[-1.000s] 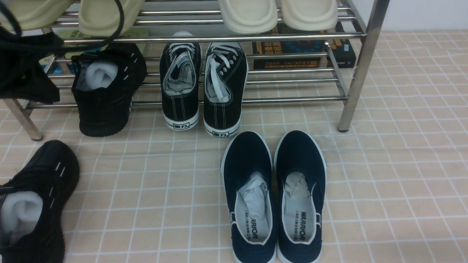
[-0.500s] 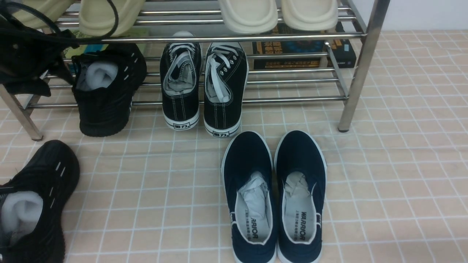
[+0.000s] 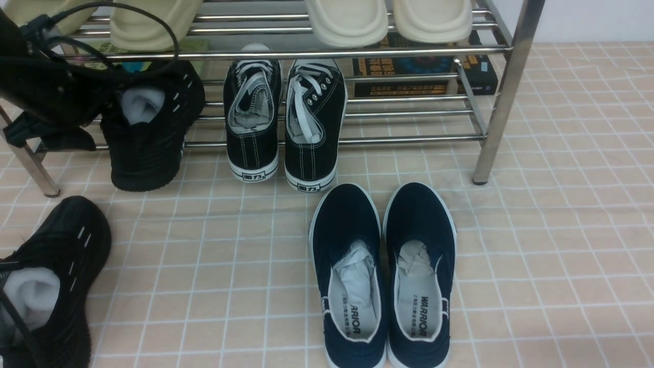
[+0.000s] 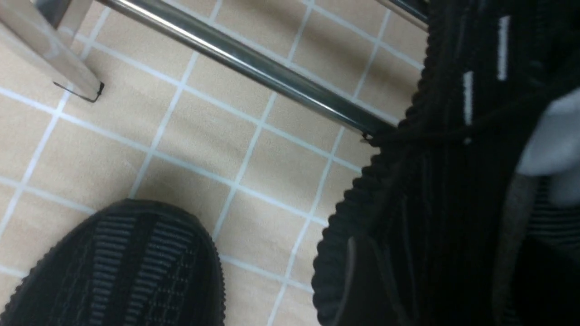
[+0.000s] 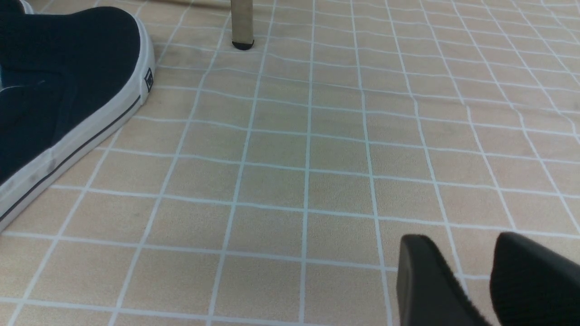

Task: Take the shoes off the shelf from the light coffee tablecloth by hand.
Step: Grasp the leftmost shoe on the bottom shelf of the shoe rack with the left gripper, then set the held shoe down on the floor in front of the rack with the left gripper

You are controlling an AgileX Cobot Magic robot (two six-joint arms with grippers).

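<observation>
Beige cloth (image 3: pixel 511 255) carries the shelf (image 3: pixel 503 92). One shoe (image 3: pixel 51 276) lies before it. Its mate (image 3: pixel 148 148) sits on the lower tier beside your left pincer (image 3: pixel 87 117), whose gap I cannot tell. Your right pincer (image 5: pixel 480 271) gapes, empty. Soft knit may slip from a shallow grip.

The front view looks forward and down across the tablecloth (image 3: pixel 562 245) to the shelf (image 3: pixel 503 97), while both wrist views sit close over that cloth, the left sharing a sneaker (image 3: pixel 145 148) with it.
</observation>
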